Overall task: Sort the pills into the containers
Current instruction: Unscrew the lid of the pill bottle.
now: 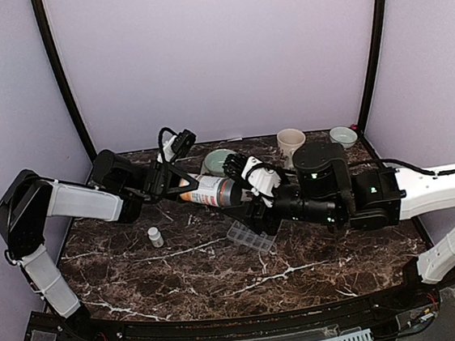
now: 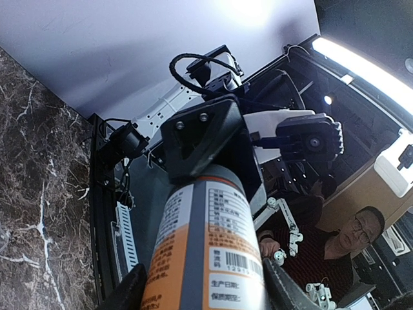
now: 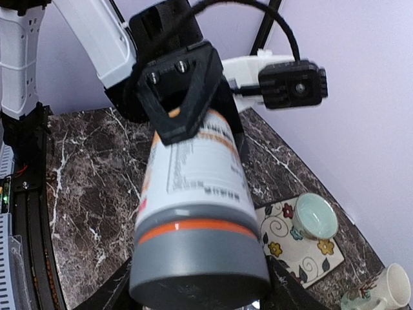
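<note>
Just left of centre, left jaws closed across the body of the orange bottle, holding it clear of the bench, long axis running left to right and nearly level, grey cap turned toward the right arm. Below that and nearer the front edge, standing upright and alone on the marble, the tiny white bottle, touched by nothing. Further right, at the cap end, right jaws set around the cap, one finger on either side; impossible to tell whether pressing on it or merely resting loose. No pills visible anywhere in the open; presumably inside the orange bottle, though nothing here to confirm it. Just beneath the right jaws and slightly toward the near edge, the pill box, flat on the bench, long side slanting down to the right; compartments and lid too small to read. By the look of it, uncapping in hand, pouring not yet begun. Deciding relation for the coming move: bottle mouth facing right, box almost under that end, right arm nearer to both; once uncapped, probably only a downward tip of that end needed. At the back right, well apart, a cream cup and a small bowl.
</note>
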Tool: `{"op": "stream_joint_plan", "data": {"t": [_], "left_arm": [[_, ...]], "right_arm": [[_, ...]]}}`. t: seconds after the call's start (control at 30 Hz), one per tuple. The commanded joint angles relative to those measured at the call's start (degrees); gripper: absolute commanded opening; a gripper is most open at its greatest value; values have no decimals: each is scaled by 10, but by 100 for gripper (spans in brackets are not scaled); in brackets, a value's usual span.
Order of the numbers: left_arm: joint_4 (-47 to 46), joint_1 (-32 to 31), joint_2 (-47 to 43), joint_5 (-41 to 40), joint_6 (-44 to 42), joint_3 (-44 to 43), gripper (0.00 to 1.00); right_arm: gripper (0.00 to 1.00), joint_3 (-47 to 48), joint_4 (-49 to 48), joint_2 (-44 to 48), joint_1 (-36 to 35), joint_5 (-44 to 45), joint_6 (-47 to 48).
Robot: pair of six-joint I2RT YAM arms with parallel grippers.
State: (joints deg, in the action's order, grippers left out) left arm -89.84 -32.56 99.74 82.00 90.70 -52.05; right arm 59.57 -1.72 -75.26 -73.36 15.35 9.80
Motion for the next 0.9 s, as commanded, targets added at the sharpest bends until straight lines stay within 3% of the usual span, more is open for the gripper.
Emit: {"op": "stream_joint_plan", "data": {"t": [0.0,0.1,0.4,0.53,0.73,0.87], "left_arm": [[-98,-2,-27,-21,2,-4,26],[-98,-2,-25,-25,-1,-2,25],[-49,5,-38,-42,-56,12,25],[73,8,-68,-64,-172,30,25],[354,7,-147,-134,-438,38,25],[411,7,-170,-164,-502,44,25]], "right_arm": [[63,-19,83,14,9,28,-16],[71,-18,86,21,9,22,-23],[75,-29,78,56,11,9,-81],[79,-45,49,89,34,-27,-163],[80,-39,42,106,105,-85,-324],[79,-65,-12,109,163,-174,-461]]}}
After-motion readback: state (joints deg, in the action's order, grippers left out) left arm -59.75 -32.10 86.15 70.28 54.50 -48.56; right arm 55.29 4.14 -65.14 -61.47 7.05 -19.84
